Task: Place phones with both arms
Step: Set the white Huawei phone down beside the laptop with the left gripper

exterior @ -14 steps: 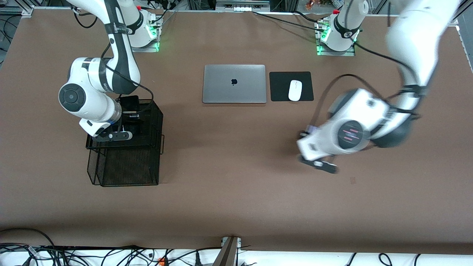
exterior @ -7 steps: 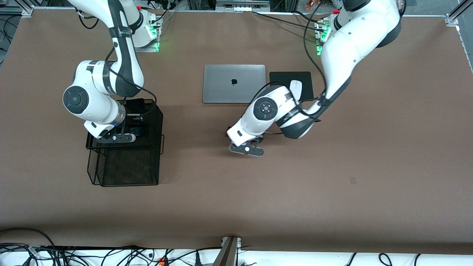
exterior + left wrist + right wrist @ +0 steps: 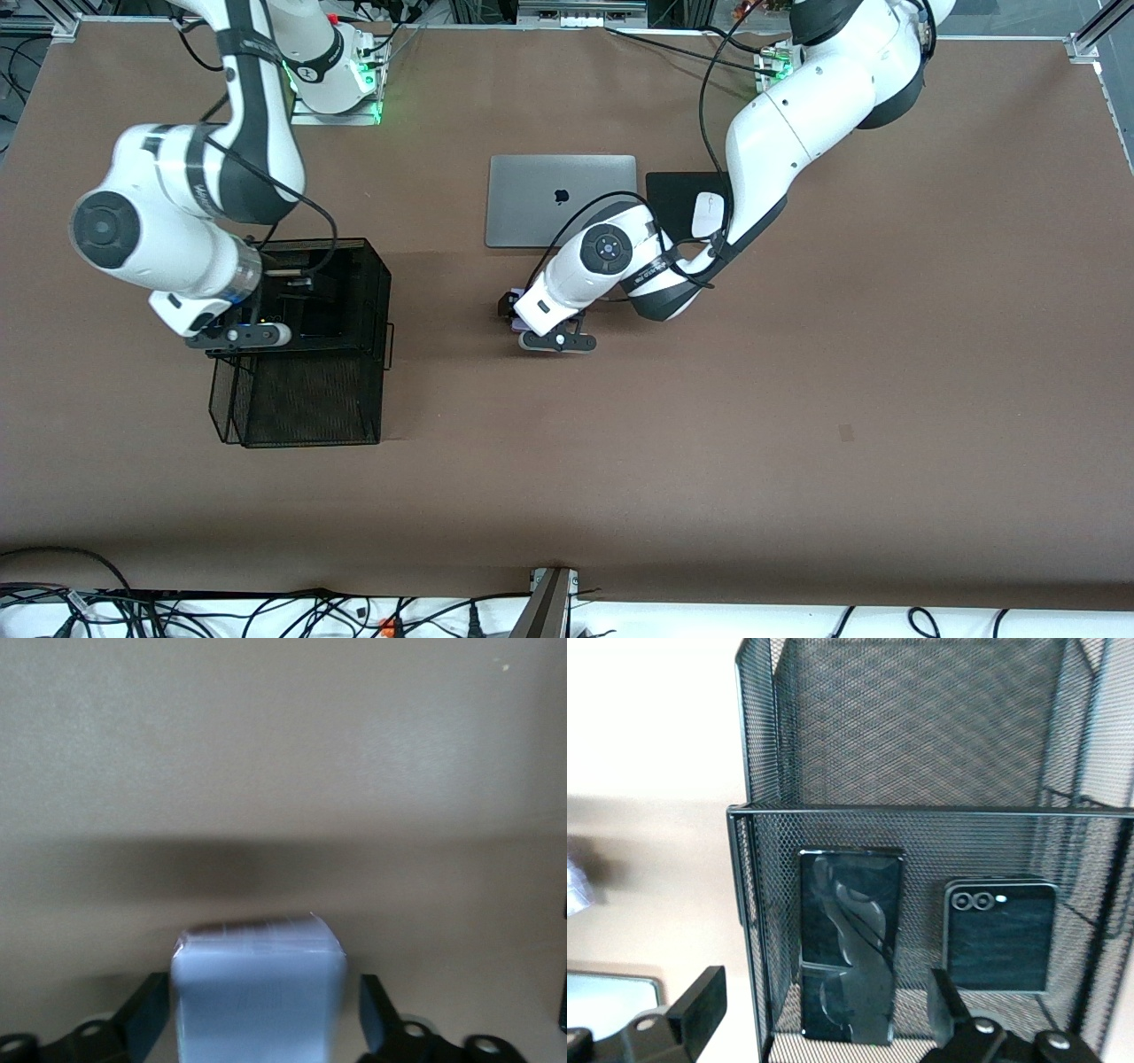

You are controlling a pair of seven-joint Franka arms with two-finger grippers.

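Two black phones lie side by side in the black mesh basket [image 3: 386, 292]: the long slim slab [image 3: 850, 943] and the squarish flip phone [image 3: 1001, 935]. My right gripper [image 3: 824, 1005] hangs open over the basket's edge [image 3: 232, 335], nothing between its fingers. The pale lavender flip phone [image 3: 259, 988] sits between the fingers of my left gripper [image 3: 261, 1023], with a gap showing on each side, so the jaws stand open. Seen from the front, that gripper [image 3: 556, 341] is low over the middle of the table, nearer the camera than the laptop, the lavender phone [image 3: 517, 325] peeking out beside it.
A shut silver laptop [image 3: 561, 200] lies mid-table toward the bases. Beside it, a white mouse [image 3: 707, 215] rests on a black pad [image 3: 673, 190], partly covered by my left arm. The basket's [image 3: 921, 811] mesh walls stand tall.
My left arm swung from its own end of the table to the middle with the lavender phone, and its jaws opened. My right gripper rose a little and stayed over the basket.
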